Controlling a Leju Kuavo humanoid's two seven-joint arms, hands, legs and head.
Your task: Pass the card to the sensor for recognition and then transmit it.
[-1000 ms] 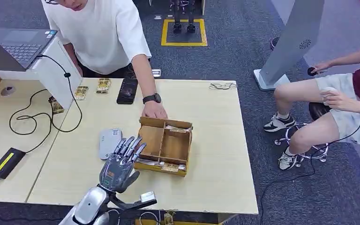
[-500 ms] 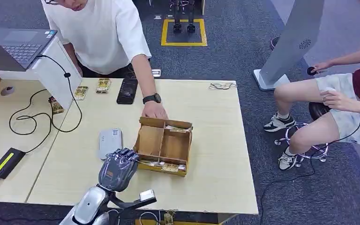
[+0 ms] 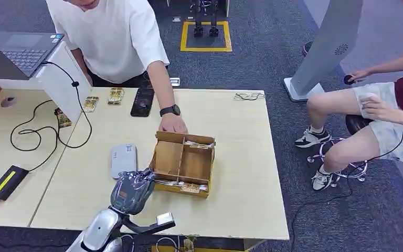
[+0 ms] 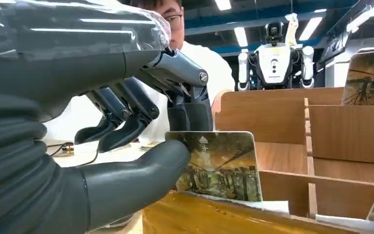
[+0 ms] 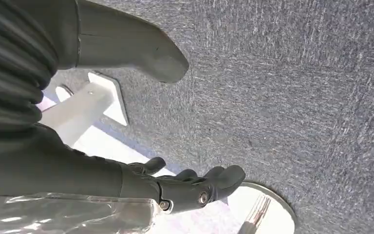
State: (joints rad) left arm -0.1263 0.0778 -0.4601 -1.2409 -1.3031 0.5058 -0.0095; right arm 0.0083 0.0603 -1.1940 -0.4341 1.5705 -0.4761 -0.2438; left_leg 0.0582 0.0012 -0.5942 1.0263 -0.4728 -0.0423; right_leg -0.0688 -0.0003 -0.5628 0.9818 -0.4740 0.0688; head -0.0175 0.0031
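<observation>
Fingers [image 4: 195,105] of the robot's left hand [image 3: 131,190] are curled in, and with the thick thumb they pinch the corner of a card [image 4: 221,165] printed with a landscape picture. That card stands upright in the narrow front slot of a wooden box [image 3: 182,163], at the box's corner nearest the robot.

Judging from this, the step in hand is the pick-up: the card is gripped but not yet lifted out of the box. The next move likely calls for drawing it straight up out of the slot without snagging its neighbours, then carrying it to the grey sensor pad [image 3: 123,159], which lies flat on the desk [image 3: 241,199] just left of the box.

The right hand [image 5: 175,187] hangs beside the robot over grey carpet; its fingers are loosely bent and hold nothing.

Counted outward from the box: one box, with two large empty compartments and narrow slots along its front and back holding several cards, too small to count. One sensor pad. One person's hand [image 3: 173,124] rests against the far side of the box; that person, in a white shirt, stands across the desk. Beyond the box lie one dark phone [image 3: 142,102] and a few small card-like items near the far edge. Far left of the box are one black power adapter [image 3: 8,181] with its cable and one laptop [image 3: 23,51] on a white stand. Right of the box, off the desk, a second person [image 3: 383,113] sits.
</observation>
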